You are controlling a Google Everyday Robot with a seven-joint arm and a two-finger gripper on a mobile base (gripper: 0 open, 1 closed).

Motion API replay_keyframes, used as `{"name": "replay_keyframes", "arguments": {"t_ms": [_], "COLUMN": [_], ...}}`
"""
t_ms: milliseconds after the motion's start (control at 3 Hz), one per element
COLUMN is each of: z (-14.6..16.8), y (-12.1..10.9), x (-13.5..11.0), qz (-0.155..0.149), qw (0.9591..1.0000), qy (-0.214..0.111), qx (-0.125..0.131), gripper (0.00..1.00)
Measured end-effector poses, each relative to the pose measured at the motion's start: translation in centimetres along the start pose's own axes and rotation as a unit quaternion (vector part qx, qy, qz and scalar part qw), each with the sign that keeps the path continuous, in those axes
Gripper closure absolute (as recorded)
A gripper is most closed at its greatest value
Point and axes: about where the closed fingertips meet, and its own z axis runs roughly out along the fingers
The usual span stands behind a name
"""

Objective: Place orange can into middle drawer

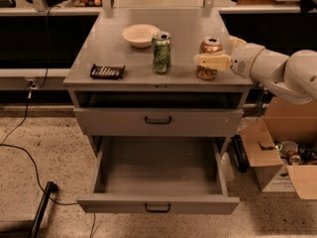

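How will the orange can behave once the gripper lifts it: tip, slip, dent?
The orange can stands upright, tall and narrow, so a sideways nudge from the gripper at its middle would probably tip it. Smooth metal wall likely slips; thin, may dent if squeezed.

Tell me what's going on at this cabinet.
The robot's one arm reaches in from the right, and its gripper is at the orange can, which stands upright near the right edge of the cabinet top. The can is not yet lifted. Below, the middle drawer is pulled open, ready to take it. A green can, a pale bowl and a dark flat packet also sit on the top.
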Motion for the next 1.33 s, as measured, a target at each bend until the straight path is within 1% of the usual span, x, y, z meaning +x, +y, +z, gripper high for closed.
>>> {"name": "replay_keyframes", "arguments": {"t_ms": [333, 667, 1000, 1333], "z": [0.4, 0.7, 0.3, -1.9], "y": [-0.4, -0.2, 0.8, 2.9], "x": [-0.6, -1.4, -2.4, -3.8], "qz": [0.002, -0.003, -0.002, -0.002], "qw": [0.9998, 0.9993, 0.9974, 0.9924], "qy": [-0.020, -0.026, -0.029, -0.063], "qx": [-0.003, -0.026, -0.066, -0.106], "gripper": [0.38, 0.62, 0.85, 1.00]}}
